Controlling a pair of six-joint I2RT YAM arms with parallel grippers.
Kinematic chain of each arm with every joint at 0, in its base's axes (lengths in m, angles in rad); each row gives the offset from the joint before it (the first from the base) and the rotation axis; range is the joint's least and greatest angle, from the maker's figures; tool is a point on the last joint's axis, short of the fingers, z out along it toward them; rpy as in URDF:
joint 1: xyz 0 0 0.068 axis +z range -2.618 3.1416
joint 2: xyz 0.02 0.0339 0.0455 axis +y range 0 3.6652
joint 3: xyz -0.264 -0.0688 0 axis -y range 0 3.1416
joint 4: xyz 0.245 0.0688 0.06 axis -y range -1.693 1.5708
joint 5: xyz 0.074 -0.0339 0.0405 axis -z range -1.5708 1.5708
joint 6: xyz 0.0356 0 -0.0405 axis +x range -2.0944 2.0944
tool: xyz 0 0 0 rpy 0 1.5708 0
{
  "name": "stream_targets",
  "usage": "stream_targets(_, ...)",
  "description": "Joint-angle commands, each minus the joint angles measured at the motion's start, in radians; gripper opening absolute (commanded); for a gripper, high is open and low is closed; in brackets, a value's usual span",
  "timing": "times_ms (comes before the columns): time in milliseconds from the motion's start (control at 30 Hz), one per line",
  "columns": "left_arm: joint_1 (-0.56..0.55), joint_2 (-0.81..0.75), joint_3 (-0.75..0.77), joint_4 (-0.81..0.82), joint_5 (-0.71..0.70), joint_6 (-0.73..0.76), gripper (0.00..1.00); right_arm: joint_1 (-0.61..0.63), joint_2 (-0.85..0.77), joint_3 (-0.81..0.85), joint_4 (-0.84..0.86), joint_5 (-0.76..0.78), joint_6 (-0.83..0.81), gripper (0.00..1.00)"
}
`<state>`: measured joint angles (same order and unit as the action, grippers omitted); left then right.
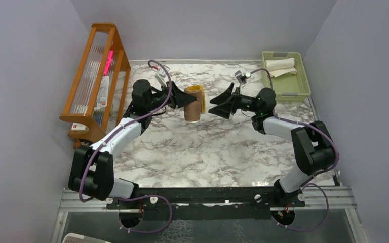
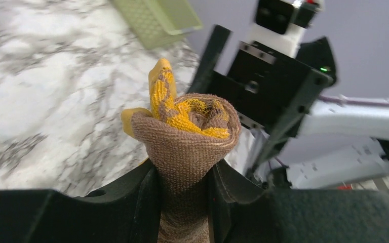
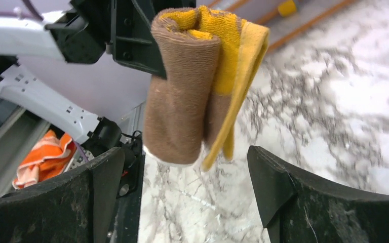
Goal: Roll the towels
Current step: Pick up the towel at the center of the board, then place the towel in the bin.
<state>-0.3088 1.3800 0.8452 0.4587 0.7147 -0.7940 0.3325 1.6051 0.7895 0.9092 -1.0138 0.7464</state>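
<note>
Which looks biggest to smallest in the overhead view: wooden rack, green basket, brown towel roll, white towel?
Largest: wooden rack, then green basket; the brown towel roll and white towel look about alike, so unranked.

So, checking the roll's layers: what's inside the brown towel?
The yellow towel is rolled inside the brown towel, showing at its open end and one edge; deeper layers are covered.

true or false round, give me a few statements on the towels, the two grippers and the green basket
1. The left gripper is shut on the rolled brown and mustard yellow cloth towels. True.
2. The right gripper also grips that roll. False: its jaws stand open, not touching it.
3. The cream-white cloth towel lies in the pale green plastic basket. True.
4. The basket sits by the arms' bases. False: it is at the marble table's far right corner.
</note>
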Motion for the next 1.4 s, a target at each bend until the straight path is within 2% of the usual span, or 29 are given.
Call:
stream_targets(0,0.005,-0.029,0.103,0.037,0.312,0.038,0.32,-0.017,0.096,0.000,0.648,-0.100,0.202,0.92)
stream_targets(67,0.005,-0.028,0.131,0.035,0.367,0.031,0.31,-0.042,0.149,-0.017,0.858,-0.068,0.329,0.92)
stream_targets(100,0.005,-0.027,0.139,0.035,0.389,0.028,0.31,-0.047,0.157,-0.012,0.869,-0.068,0.345,0.92)
stream_targets(267,0.004,-0.032,0.153,0.035,0.455,0.027,0.31,-0.044,0.131,-0.003,0.870,-0.119,0.283,0.93)
stream_targets(367,0.002,-0.031,0.154,0.039,0.476,0.030,0.31,-0.036,0.125,0.039,0.871,-0.177,0.311,0.93)
stream_targets(533,-0.014,-0.015,0.162,0.053,0.479,0.032,0.31,0.035,0.149,0.128,0.872,-0.286,0.362,0.93)
stream_targets(733,-0.018,0.004,0.166,0.078,0.472,0.029,0.29,0.110,0.147,0.178,0.871,-0.325,0.380,0.93)
stream_targets(900,-0.018,0.010,0.167,0.087,0.396,0.030,0.27,0.129,0.192,0.238,0.870,-0.339,0.449,0.90)
stream_targets(1033,-0.012,-0.010,0.120,0.085,0.197,0.066,0.22,0.129,0.201,0.260,0.835,-0.307,0.520,0.79)
stream_targets(1100,-0.015,-0.037,0.084,0.082,0.075,0.093,0.23,0.129,0.187,0.252,0.737,-0.286,0.487,0.74)
stream_targets(1167,-0.018,-0.068,0.048,0.080,-0.028,0.116,0.23,0.133,0.155,0.242,0.579,-0.268,0.385,0.71)
stream_targets(1367,-0.047,-0.142,-0.011,0.052,-0.221,0.180,0.24,0.172,0.045,0.312,-0.251,-0.114,-0.145,0.69)
